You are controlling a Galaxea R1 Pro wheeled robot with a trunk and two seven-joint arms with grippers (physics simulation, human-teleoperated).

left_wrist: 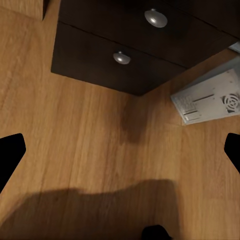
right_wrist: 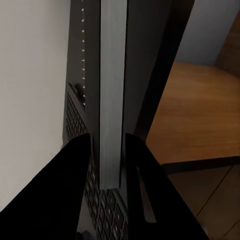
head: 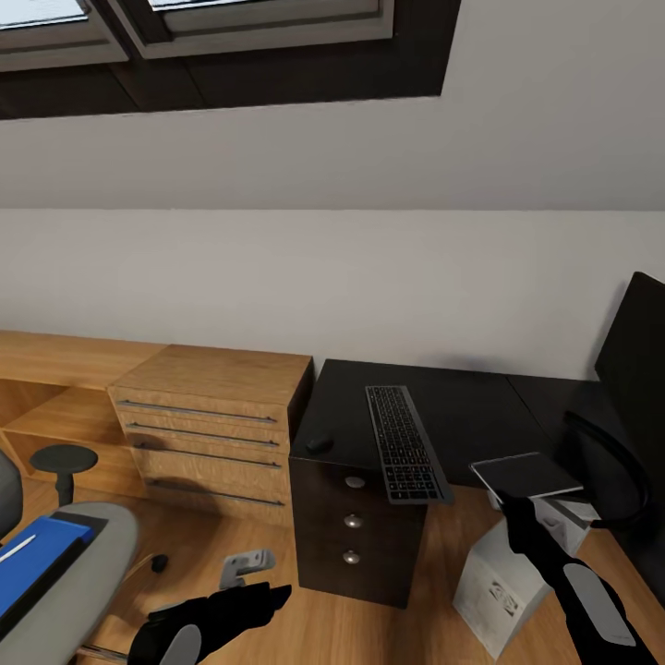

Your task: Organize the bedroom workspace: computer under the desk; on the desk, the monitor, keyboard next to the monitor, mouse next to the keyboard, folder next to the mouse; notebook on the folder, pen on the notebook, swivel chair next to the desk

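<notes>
Blue, flat and plastic-looking, the folder [head: 42, 557] lies on the grey seat of the swivel chair [head: 88, 573] at the far left, with a thin white pen [head: 17, 549] on top of it. Just right of the chair, the left tool [head: 208, 619] hangs low over the wooden floor [left_wrist: 75, 135], its fingers spread wide and holding nothing. Further right stands the dark brown desk [head: 462, 406] with its three-knob drawer front. A small black mouse [head: 320, 443] sits near its left front corner, and the long grey-and-black keyboard [head: 403, 441] lies lengthwise beside it, its near end overhanging the front edge. Next comes the right tool [head: 510, 503], clamped narrowly on the edge of a thin grey slab with a dark face [head: 526, 474], probably the notebook, held just above the desk's front edge. Below it, the white computer case [head: 503, 577] stands on the floor. The black monitor [head: 637, 360] rises at the far right.

The grip is only on the slab's edge, so it could pivot or slip out. A careless sweep could also knock the overhanging keyboard off the desk.
</notes>
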